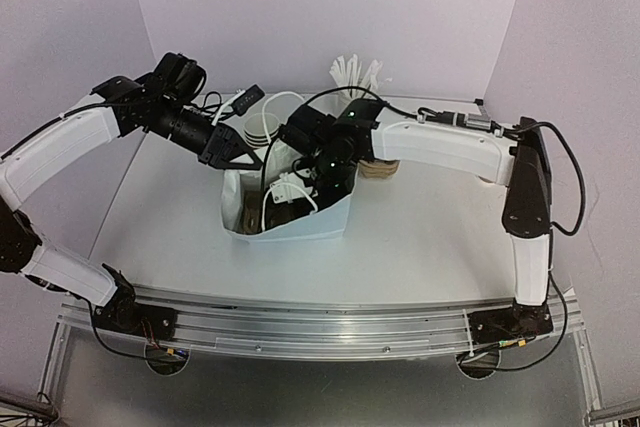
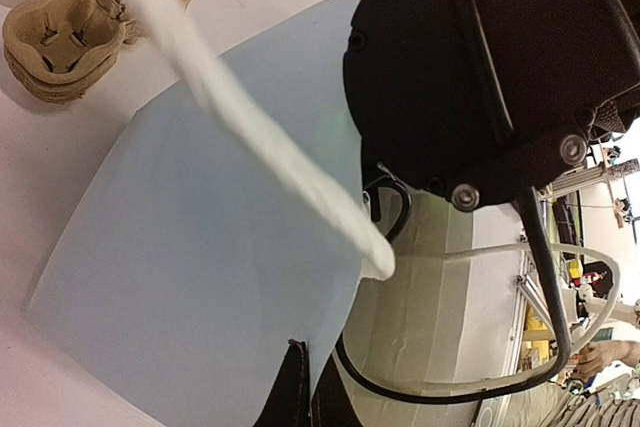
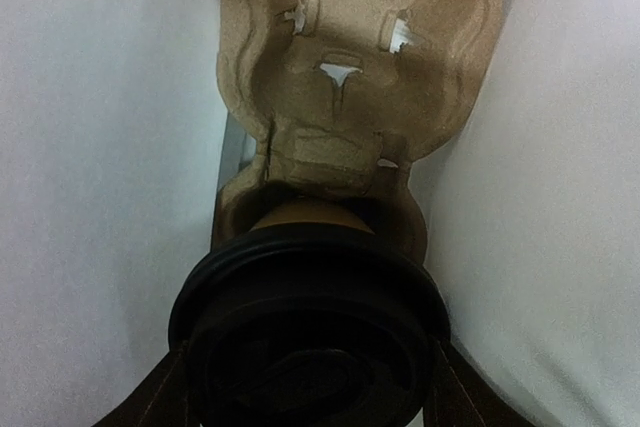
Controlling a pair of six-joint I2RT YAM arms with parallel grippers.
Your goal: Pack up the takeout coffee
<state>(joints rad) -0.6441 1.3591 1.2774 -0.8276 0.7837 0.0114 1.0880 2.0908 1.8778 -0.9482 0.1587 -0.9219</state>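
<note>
A pale blue paper bag (image 1: 300, 219) stands open mid-table. My left gripper (image 1: 236, 153) is shut on its left rim; in the left wrist view the fingers (image 2: 296, 392) pinch the edge of the bag wall (image 2: 190, 247). My right gripper (image 1: 322, 173) reaches down into the bag and is shut on a brown paper coffee cup (image 3: 310, 215) by its black lid (image 3: 310, 322). The cup sits low in one pocket of a brown pulp carrier tray (image 3: 352, 57) on the bag's floor. The tray's other pocket is empty. In the top view the cup is hidden.
The bag's white handle (image 2: 250, 127) hangs across the left wrist view. A stack of pulp carriers (image 1: 379, 170) lies just behind the bag, also seen in the left wrist view (image 2: 62, 39). A white holder of sticks (image 1: 355, 72) and a round white stack (image 1: 262, 129) stand at the back.
</note>
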